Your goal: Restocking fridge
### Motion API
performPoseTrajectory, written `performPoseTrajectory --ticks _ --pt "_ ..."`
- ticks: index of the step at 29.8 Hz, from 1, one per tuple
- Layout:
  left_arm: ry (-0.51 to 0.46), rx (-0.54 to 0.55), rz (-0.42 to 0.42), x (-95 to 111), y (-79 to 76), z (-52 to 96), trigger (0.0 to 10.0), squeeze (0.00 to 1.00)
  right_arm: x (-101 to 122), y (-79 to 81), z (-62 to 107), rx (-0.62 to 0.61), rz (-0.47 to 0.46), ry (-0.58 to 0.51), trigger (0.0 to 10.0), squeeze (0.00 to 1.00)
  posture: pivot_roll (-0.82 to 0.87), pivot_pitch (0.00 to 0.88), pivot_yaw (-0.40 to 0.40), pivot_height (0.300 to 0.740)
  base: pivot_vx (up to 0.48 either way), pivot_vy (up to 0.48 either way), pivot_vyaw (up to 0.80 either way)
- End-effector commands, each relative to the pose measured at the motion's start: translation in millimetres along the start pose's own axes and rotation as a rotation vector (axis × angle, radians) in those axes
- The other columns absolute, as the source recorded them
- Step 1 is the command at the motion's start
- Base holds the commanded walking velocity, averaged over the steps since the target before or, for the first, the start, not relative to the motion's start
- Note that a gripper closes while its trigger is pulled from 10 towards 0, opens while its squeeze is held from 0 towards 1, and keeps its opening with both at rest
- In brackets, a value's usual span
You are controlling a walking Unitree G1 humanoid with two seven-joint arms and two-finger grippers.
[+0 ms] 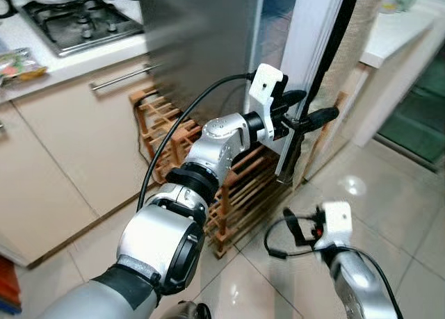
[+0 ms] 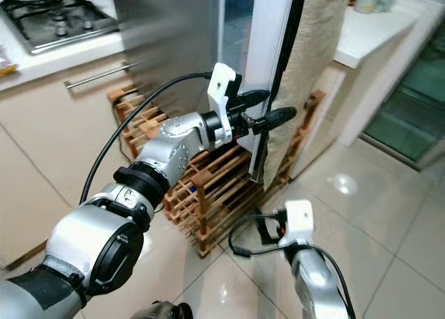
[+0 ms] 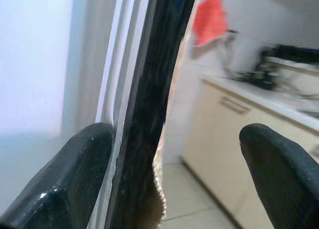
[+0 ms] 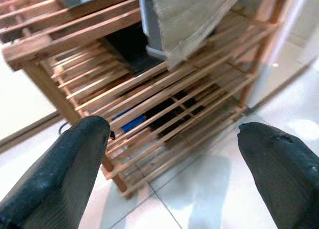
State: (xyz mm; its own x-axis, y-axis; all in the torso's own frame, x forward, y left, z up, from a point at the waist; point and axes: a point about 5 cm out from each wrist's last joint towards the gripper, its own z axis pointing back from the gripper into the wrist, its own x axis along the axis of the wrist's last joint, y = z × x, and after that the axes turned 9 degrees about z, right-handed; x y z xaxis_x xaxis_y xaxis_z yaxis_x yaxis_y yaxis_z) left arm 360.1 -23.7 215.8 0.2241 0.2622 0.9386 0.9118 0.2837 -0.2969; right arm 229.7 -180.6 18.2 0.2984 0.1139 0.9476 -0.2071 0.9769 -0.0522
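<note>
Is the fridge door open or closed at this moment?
Open. The fridge door stands swung out from the grey fridge body, edge-on, and the left gripper has its open fingers on either side of that edge.

1. Legible text, labels, brands, numbers, signs: none found in any view.
2. Fridge door (image 1: 316,48): plain white edge and dark face, no readable marking.
3. Wooden rack (image 4: 164,104): bare slats, no lettering.
4. Packet (image 1: 21,63) at left edge of countertop: printed wrapper, too blurred to read.
5. White camera mounts on both wrists: unmarked as far as can be made out.
</note>
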Motion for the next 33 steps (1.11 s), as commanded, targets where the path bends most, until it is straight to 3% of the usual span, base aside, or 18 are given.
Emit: performPoseTrajectory --ticks 1,4,5,6,7,8,10,11,13,14,15,17,18,19,22,26,32,33 --pt "-0.137 -0.179 0.014 16 -43.4 -35.2 10.0 0.0 9 0.7 -0.2 0.005 0.012 -0.041 10.0 0.0 -0.23 0.0 0.054 0.74 0.0 0.0 0.0" --pt "-0.188 -0.071 -0.009 30 -4.2 24.1 10.0 0.0 17 11.2 -5.4 0.056 0.022 -0.076 10.0 0.0 -0.2 0.0 0.041 0.74 0.0 0.0 0.0" --pt "-0.196 0.011 -0.038 36 12.9 54.9 10.0 0.0 21 16.4 -8.9 0.096 0.013 -0.085 10.0 0.0 -0.18 0.0 0.031 0.74 0.0 0.0 0.0" --pt "-0.196 0.011 -0.038 36 12.9 54.9 10.0 0.0 21 16.4 -8.9 0.096 0.013 -0.085 10.0 0.0 -0.18 0.0 0.031 0.74 0.0 0.0 0.0" --pt "-0.198 0.065 -0.058 40 22.2 75.0 10.0 0.0 24 19.8 -10.7 0.124 0.007 -0.09 10.0 0.0 -0.17 0.0 0.028 0.74 0.0 0.0 0.0" --pt "-0.198 0.065 -0.058 40 22.2 75.0 10.0 0.0 24 19.8 -10.7 0.124 0.007 -0.09 10.0 0.0 -0.17 0.0 0.028 0.74 0.0 0.0 0.0" --pt "-0.213 0.171 -0.1 57 35.0 129.5 10.0 0.0 31 27.7 -16.6 0.216 -0.026 -0.087 10.0 0.0 -0.12 0.0 -0.004 0.74 0.0 0.0 0.0" --pt "-0.213 0.171 -0.1 57 35.0 129.5 10.0 0.0 31 27.7 -16.6 0.216 -0.026 -0.087 10.0 0.0 -0.12 0.0 -0.004 0.74 0.0 0.0 0.0" --pt "-0.18 0.248 -0.166 66 34.6 175.5 10.0 0.0 41 31.3 -25.5 0.293 -0.05 -0.091 10.0 0.0 -0.08 0.0 -0.025 0.74 0.0 0.0 0.0" --pt "-0.18 0.248 -0.166 66 34.6 175.5 10.0 0.0 41 31.3 -25.5 0.293 -0.05 -0.091 10.0 0.0 -0.08 0.0 -0.025 0.74 0.0 0.0 0.0" --pt "-0.147 0.3 -0.194 65 36.1 192.9 10.0 0.0 48 30.4 -32.4 0.3 -0.06 -0.104 10.0 0.0 -0.06 0.0 -0.035 0.74 0.0 0.0 0.0" --pt "-0.173 0.536 -0.304 59 49.5 225.4 10.0 0.0 72 23.5 -50.0 0.252 -0.051 -0.16 10.0 0.0 -0.05 0.0 -0.04 0.74 0.0 0.0 0.0" --pt "-0.173 0.536 -0.304 59 49.5 225.4 10.0 0.0 72 23.5 -50.0 0.252 -0.051 -0.16 10.0 0.0 -0.05 0.0 -0.04 0.74 0.0 0.0 0.0" --pt "-0.347 0.731 -0.245 62 56.7 246.8 10.0 0.0 93 11.5 -63.6 0.177 -0.054 -0.213 10.0 0.0 -0.04 0.0 -0.04 0.74 0.0 0.0 0.0" --pt "-0.442 0.862 -0.204 58 60.1 255.8 10.0 0.0 107 -0.9 -72.6 0.126 -0.047 -0.242 10.0 0.0 -0.04 0.0 -0.038 0.74 0.0 0.0 0.0" --pt "-0.445 0.944 -0.161 50 59.9 254.0 10.0 0.0 122 -26.4 -80.4 0.047 -0.023 -0.251 10.0 0.0 -0.04 0.0 -0.038 0.74 0.0 0.0 0.0" --pt "-0.436 0.953 -0.172 46 61.7 246.8 10.0 0.0 132 -86.4 -71.3 -0.189 0.05 -0.24 10.0 0.0 -0.05 0.0 -0.031 0.74 0.0 0.0 0.0" --pt "-0.438 0.965 -0.165 44 62.5 245.4 10.0 0.0 133 -111.5 -61.5 -0.299 0.098 -0.228 10.0 0.0 -0.06 0.0 -0.021 0.74 0.0 0.0 0.0"
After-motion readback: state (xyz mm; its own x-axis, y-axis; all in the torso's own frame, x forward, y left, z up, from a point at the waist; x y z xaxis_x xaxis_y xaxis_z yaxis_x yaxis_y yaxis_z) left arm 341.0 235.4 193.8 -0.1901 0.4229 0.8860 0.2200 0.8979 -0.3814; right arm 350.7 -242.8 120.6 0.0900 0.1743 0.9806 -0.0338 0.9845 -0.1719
